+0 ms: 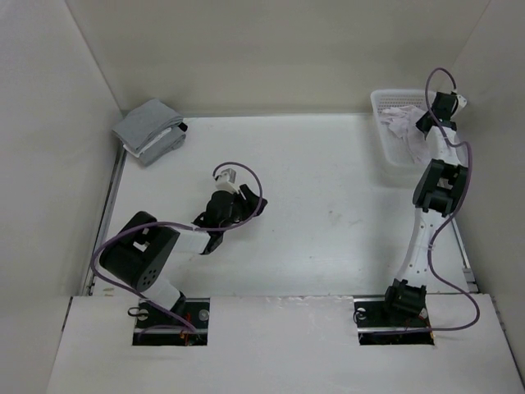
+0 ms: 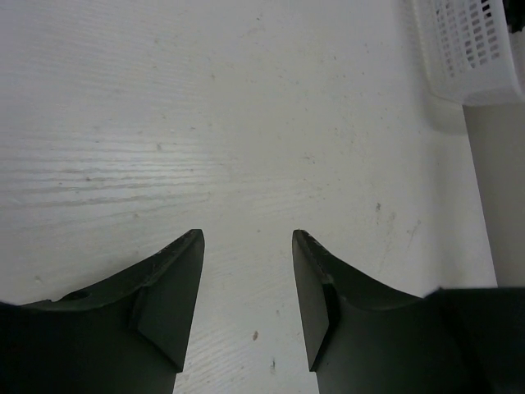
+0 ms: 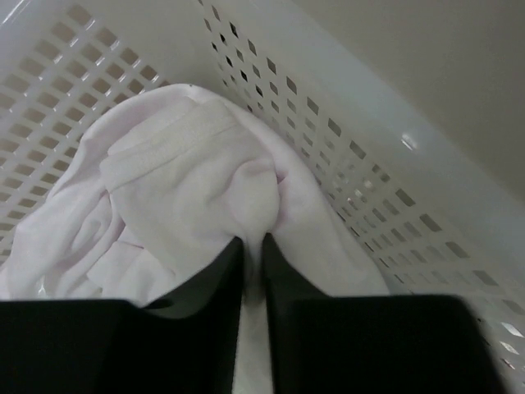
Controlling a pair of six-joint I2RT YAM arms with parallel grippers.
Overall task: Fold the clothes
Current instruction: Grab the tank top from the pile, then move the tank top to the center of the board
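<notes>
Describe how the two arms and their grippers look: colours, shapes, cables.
Both arms mix white links with chunky black joint housings. The left arm has a bulky black elbow; the right arm shows a long, slim white link. A thin purple cable loops along each. The left gripper and right gripper have matte black, wedge-shaped fingers tapering to the tips. No markings are visible.
</notes>
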